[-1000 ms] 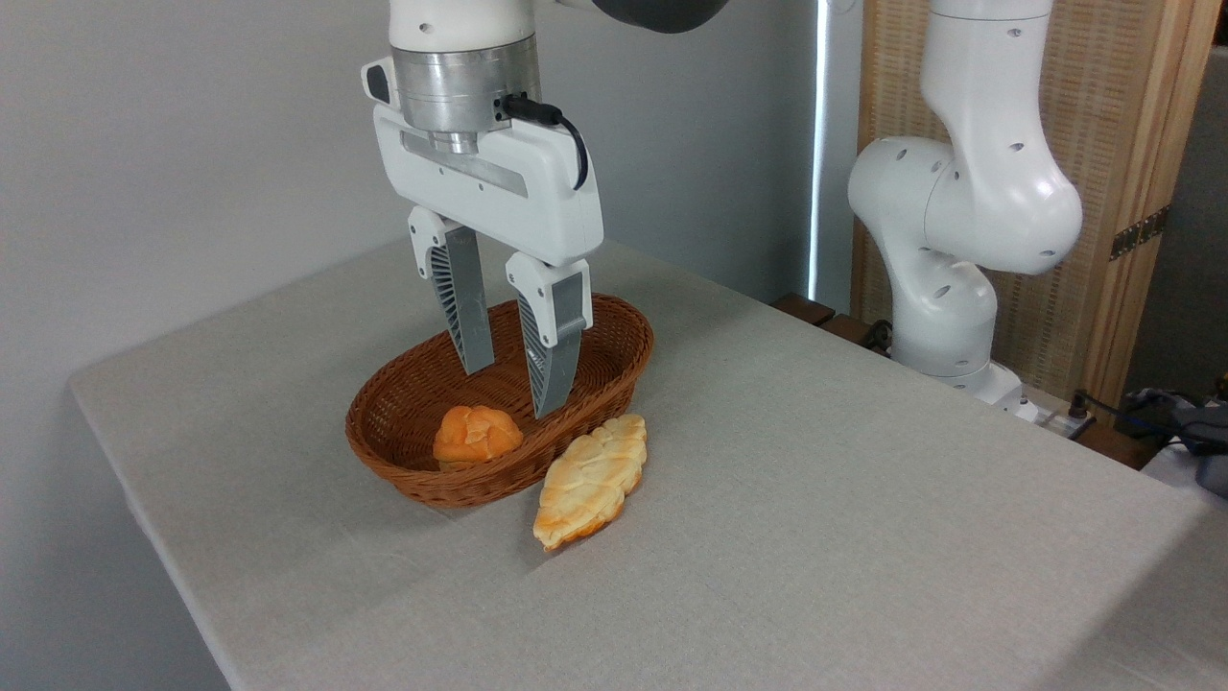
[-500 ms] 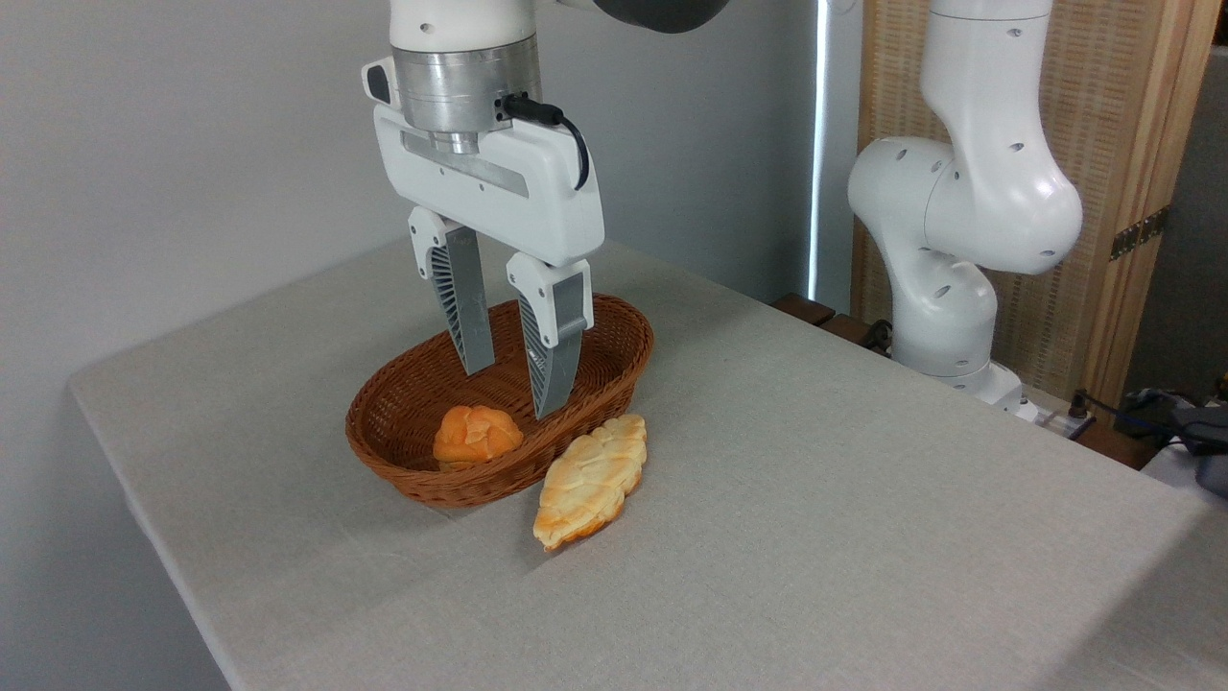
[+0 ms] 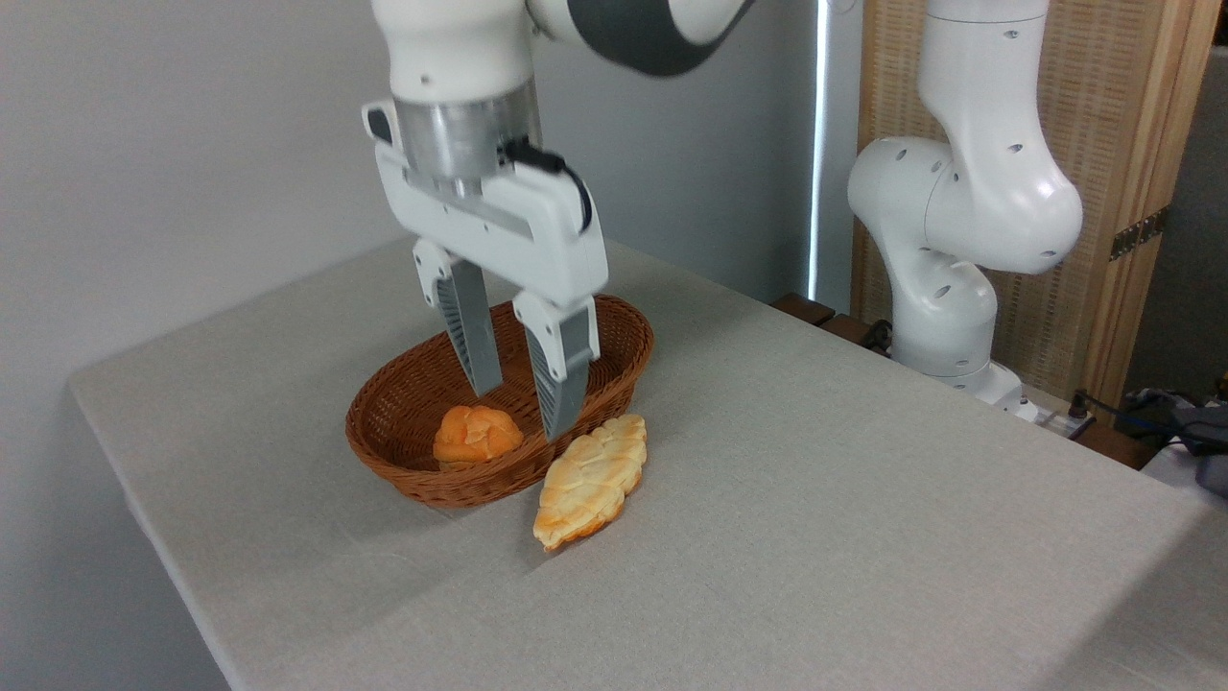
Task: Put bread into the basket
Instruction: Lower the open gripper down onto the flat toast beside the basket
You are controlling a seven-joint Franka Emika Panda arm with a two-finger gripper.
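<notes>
The white two-finger claw (image 3: 525, 413) hangs with its grey fingers apart and empty over the oval brown wicker basket (image 3: 614, 347), which holds a small round orange bun (image 3: 476, 434). The flat, leaf-shaped pale golden bread (image 3: 590, 478) lies on the grey tabletop (image 3: 815, 537), touching the basket's near-right outer wall.

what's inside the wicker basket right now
One small round orange bun lies in the basket. The gripper fingers cover part of the floor. The long bread lies outside.
</notes>
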